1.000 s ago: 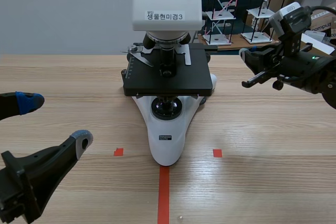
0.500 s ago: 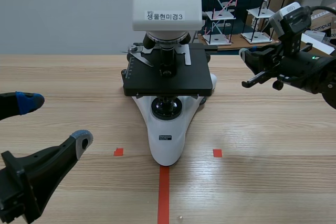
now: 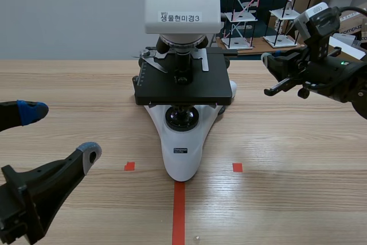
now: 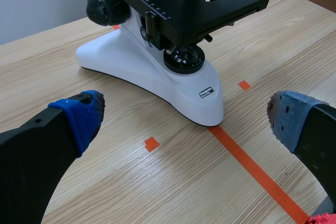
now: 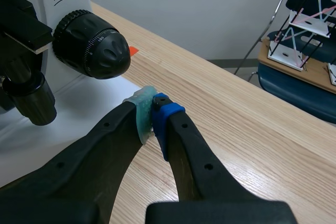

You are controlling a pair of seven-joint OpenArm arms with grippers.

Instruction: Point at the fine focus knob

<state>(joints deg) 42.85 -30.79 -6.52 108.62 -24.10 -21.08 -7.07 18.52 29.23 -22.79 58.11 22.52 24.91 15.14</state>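
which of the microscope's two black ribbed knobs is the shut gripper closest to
The black ribbed knob under the TENSION arrow, just ahead of the right gripper; the other knob sits across the white microscope.

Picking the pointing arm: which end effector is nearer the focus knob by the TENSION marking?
Right. The right end effector, shut, sits just short of the focus knob, not touching it. The left end effector, open, is out in front of the microscope base, far from it.

Black arms (image 3: 28, 199); left end effector (image 3: 60, 132) with blue and grey dotted pads (image 3: 30, 111); green light (image 3: 342, 61) on right arm (image 3: 344, 81), upper right.
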